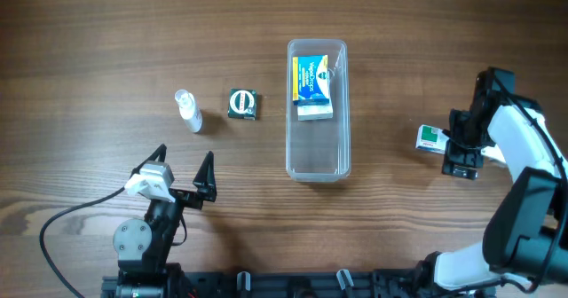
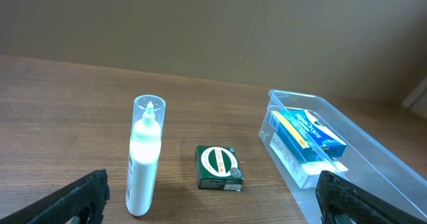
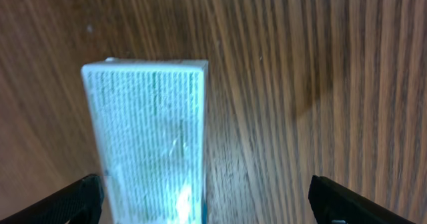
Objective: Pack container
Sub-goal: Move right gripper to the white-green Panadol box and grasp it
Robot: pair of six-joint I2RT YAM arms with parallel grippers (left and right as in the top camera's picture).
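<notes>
The container (image 1: pixel 318 149) is a long clear tub in the middle of the table; it also shows in the left wrist view (image 2: pixel 380 167). A blue and yellow box (image 1: pixel 311 76) lies on a white box (image 1: pixel 315 111) in its far half. A small green and white box (image 1: pixel 432 138) lies on the table to the right. My right gripper (image 1: pixel 458 149) is open just over it. In the right wrist view the box (image 3: pixel 150 137) sits between the open fingers (image 3: pixel 208 203), close to the left one. My left gripper (image 1: pixel 184 168) is open and empty near the front left.
A small white bottle (image 1: pixel 188 111) with a clear cap stands left of the tub, also in the left wrist view (image 2: pixel 144 154). A dark green box (image 1: pixel 242 104) lies between bottle and tub, also in the left wrist view (image 2: pixel 219 167). A cable runs along the front left.
</notes>
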